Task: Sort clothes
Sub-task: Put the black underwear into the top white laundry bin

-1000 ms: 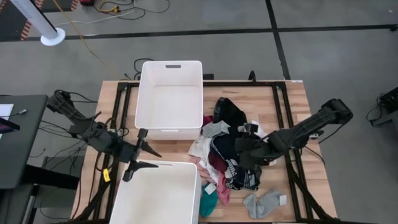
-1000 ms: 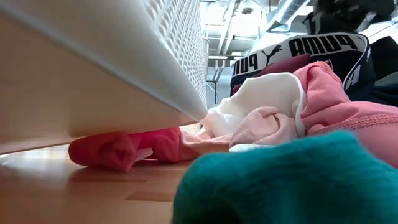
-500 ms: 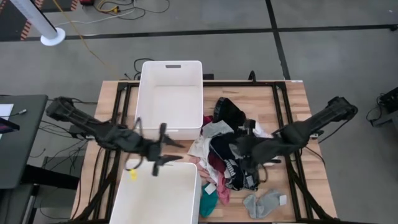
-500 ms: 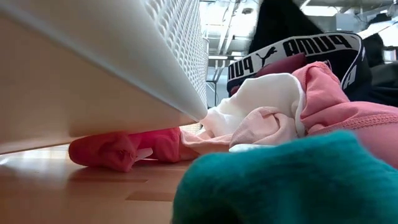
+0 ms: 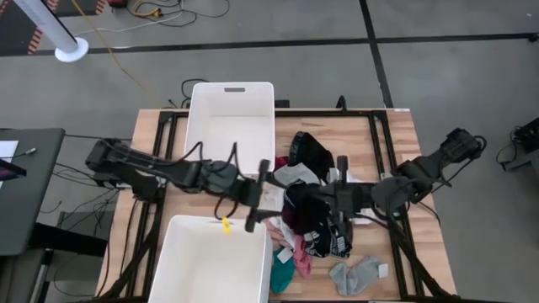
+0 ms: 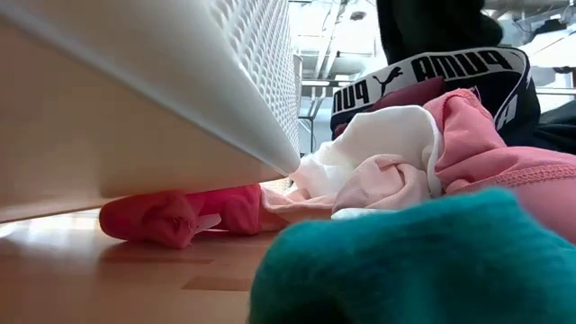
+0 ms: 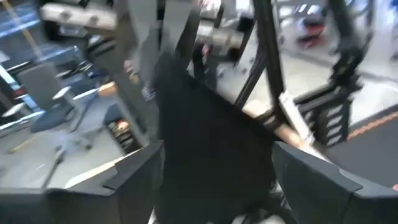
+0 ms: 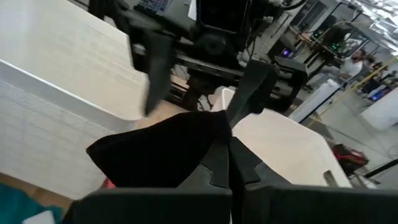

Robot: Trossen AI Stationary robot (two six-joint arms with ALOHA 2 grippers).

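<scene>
Here the right claw (image 5: 296, 195) pinches a black garment (image 8: 163, 155) between white bins (image 5: 229, 126), left claw (image 5: 259, 195) wide.

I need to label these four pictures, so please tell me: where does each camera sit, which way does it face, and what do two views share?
High view: above the table, facing down at a slant; both arms, two white bins, the clothes pile.
Low view: at tabletop height, looking level; bin wall, teal cloth, no arm.
Left wrist view: on the left arm, facing a black garment; left gripper open.
Right wrist view: on the right arm; right gripper shut on the black garment.
Shared: both wrist views show that garment.
</scene>
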